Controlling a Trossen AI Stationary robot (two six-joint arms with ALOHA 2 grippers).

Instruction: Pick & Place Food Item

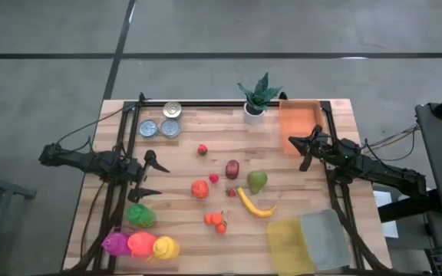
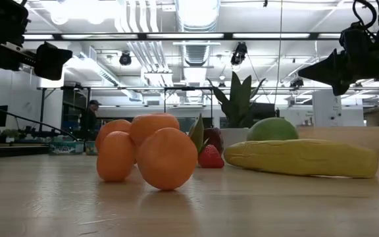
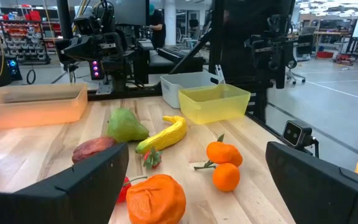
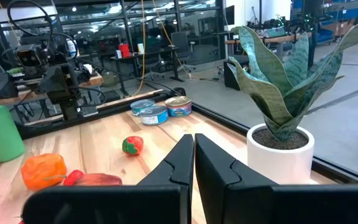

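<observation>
Toy food lies in the middle of the table: an orange pepper (image 1: 199, 188), a yellow banana (image 1: 255, 204), a green pear (image 1: 257, 182), a dark red piece (image 1: 232, 169), small strawberries (image 1: 202, 150) and a bunch of tangerines (image 1: 216, 221). All rest flat on the wood. My left gripper (image 1: 158, 178) hovers open at the left, left of the pepper (image 3: 157, 198), and holds nothing. My right gripper (image 1: 296, 142) is shut and empty at the right, above the near edge of the orange bin (image 1: 299, 123); its closed fingers (image 4: 193, 155) point toward the table's left.
A potted plant (image 1: 255, 98) and three cans (image 1: 167, 123) stand at the far edge. A yellow bin (image 1: 288, 244) and a clear bin (image 1: 324, 238) sit at the near right. A green bottle (image 1: 140, 215) and coloured cups (image 1: 140, 245) stand at the near left.
</observation>
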